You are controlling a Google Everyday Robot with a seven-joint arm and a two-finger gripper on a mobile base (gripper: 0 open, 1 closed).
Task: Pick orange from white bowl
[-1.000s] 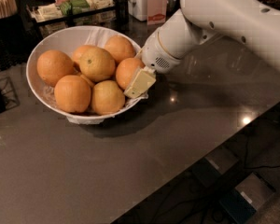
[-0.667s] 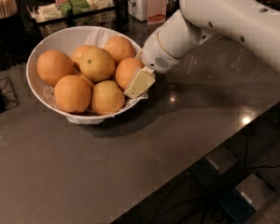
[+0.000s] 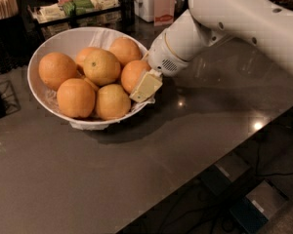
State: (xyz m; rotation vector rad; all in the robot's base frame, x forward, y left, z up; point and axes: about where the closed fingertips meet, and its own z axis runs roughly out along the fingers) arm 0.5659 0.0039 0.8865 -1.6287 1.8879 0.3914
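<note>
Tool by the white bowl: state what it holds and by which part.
Cannot be told. The tool rests against the lower right side of the rightmost orange in the white bowl, but whether it has a closed hold on it is not visible.

Round deep-orange orange, whole, at the right edge of the pile in the wide white bowl (shallow, paper-lined, far left of the scene), gripper touching its right side.

It looked like a break-room counter: dark countertop, tray of sachets at 11 o'clock, wooden stir sticks at 10, white appliance at 12. The gripper sat at the white bowl's 3 o'clock rim.
</note>
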